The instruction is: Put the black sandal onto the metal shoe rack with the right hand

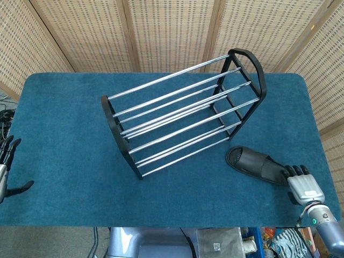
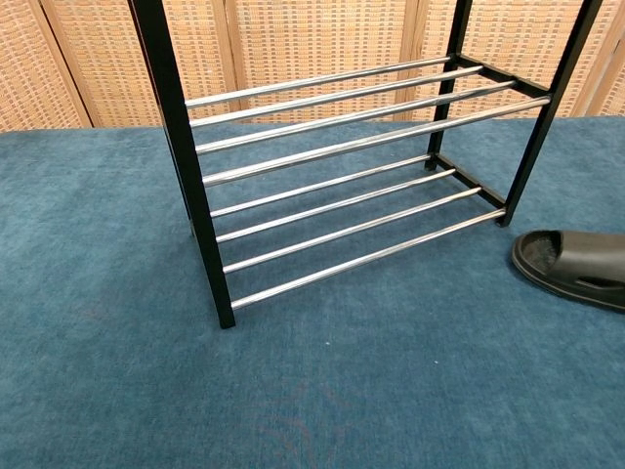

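Nearest the cameras, your right hand (image 1: 305, 185) sat at the front right corner of the worktop (image 1: 64, 107), its fingers reaching onto the heel end of the black sandal (image 1: 257, 164). Whether they had closed on it could not be told from the head view, and the chest view showed only the sandal's toe end, not the hand. Your left hand (image 1: 7, 166) waited off the left edge of the worktop with fingers spread and nothing in them.

The sandal lay flat on the blue cover, sole down, toe pointing toward the rack and just clear of its near right foot. It was not yet on any bar.

Beyond it stood the metal shoe rack (image 1: 183, 110), set at an angle across the middle of the worktop, its 2 tiers of chrome bars bare between black end frames.

The step in hand looked like securing the grasp at the heel. The next move would call for a firm hold before any lift, then raising the sandal clear of the cover and carrying it left and away from you, over the front bar of a tier, to set it down across the bars so it would not slip between them.
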You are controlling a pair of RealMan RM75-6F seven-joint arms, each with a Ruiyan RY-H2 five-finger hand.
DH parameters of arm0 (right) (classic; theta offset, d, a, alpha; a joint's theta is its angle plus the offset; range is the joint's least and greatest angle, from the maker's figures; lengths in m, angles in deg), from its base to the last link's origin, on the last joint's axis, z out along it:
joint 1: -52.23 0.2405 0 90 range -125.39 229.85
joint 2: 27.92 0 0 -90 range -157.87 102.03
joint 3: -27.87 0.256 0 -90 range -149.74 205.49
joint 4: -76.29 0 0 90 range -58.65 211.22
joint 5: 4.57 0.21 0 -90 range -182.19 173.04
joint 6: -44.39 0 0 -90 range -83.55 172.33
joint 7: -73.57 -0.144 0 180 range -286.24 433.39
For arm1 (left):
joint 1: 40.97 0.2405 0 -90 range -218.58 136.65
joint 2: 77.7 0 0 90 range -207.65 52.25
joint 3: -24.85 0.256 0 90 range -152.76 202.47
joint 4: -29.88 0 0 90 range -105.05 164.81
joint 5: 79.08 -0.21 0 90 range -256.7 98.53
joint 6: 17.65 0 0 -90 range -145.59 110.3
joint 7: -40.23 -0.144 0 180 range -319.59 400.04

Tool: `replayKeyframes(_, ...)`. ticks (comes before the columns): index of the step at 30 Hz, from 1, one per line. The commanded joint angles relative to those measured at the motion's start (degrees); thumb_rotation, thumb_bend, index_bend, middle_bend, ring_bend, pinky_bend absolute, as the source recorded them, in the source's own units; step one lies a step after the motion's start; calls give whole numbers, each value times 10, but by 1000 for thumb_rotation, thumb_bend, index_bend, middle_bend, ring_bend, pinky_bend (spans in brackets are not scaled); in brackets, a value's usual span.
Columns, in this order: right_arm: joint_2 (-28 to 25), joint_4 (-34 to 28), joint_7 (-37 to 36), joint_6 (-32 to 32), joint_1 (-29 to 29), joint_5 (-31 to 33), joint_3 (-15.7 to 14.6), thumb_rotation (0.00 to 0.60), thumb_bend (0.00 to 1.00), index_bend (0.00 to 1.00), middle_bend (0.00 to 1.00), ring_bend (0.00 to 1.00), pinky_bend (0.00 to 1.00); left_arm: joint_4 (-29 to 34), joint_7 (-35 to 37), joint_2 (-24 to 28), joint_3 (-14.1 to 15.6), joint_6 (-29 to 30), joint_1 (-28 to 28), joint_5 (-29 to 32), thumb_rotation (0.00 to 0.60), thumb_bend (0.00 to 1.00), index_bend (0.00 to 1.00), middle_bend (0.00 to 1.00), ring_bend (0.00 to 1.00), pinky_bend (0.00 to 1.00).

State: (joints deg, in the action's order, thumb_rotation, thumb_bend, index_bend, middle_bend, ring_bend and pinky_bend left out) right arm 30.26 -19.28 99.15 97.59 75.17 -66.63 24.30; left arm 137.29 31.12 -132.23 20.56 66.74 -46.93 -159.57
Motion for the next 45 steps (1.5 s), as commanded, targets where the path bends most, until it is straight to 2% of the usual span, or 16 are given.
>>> replayKeyframes(1,-7,-18,-84,38,-18,-37,26,600,0,0,0,0,0,-1,3,2,0,-1,0,0,600,101,0,0,0,0)
replayKeyframes(5,2,-8,-138,39,-17,-64,37,600,0,0,0,0,0,-1,6,4,2,-1,1,-4,600,100,0,0,0,0)
replayKeyframes(12,33,26,-172,-11,10,-27,61,600,0,0,0,0,0,-3,16,7,2,2,3,-6,600,101,0,0,0,0)
replayKeyframes(19,73,69,-195,-53,29,45,84,600,0,0,0,0,0,-4,19,9,0,-5,0,-2,600,101,0,0,0,0)
replayKeyframes(25,107,97,-186,-69,38,78,83,600,0,0,0,0,0,-3,21,11,0,-5,0,0,600,100,0,0,0,0)
replayKeyframes(34,143,140,-161,-70,46,88,74,600,0,0,0,0,0,-3,21,11,0,-9,-2,3,600,100,0,0,0,0)
replayKeyframes(45,162,202,-156,-91,51,115,73,600,0,0,0,0,0,-4,12,8,-2,-13,-5,9,600,100,0,0,0,0)
